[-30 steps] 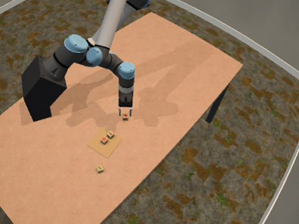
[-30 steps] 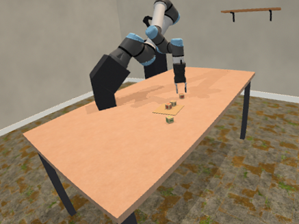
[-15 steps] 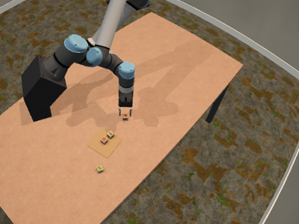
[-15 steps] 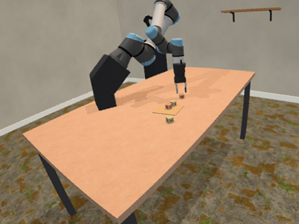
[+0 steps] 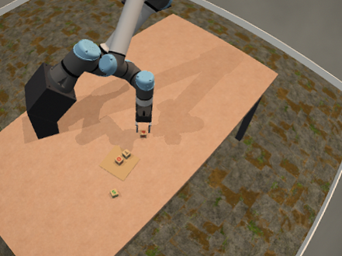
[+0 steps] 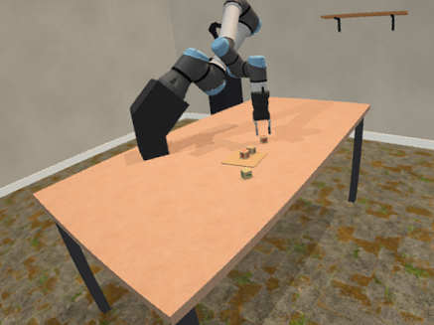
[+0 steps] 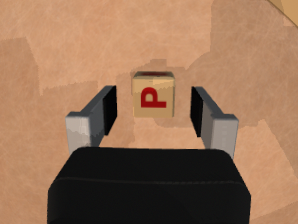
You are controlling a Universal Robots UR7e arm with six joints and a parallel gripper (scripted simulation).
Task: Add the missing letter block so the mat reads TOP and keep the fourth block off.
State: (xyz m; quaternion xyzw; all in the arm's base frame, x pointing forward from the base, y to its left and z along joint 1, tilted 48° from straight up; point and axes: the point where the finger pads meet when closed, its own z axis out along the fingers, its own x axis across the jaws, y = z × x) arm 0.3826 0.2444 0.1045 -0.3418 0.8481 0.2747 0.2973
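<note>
Jaws stood fully open, empty, straddling the P block (image 7: 154,95) on the worktop (image 5: 204,95), off the mat (image 5: 129,171). Grasp pending: next, descend and close on it squarely.

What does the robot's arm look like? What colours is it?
The arm has a silver-grey tube, dark grey joints and round light-blue caps. It ends in a black boxy gripper with two flat grey jaws. No loose cables or markings show.
</note>
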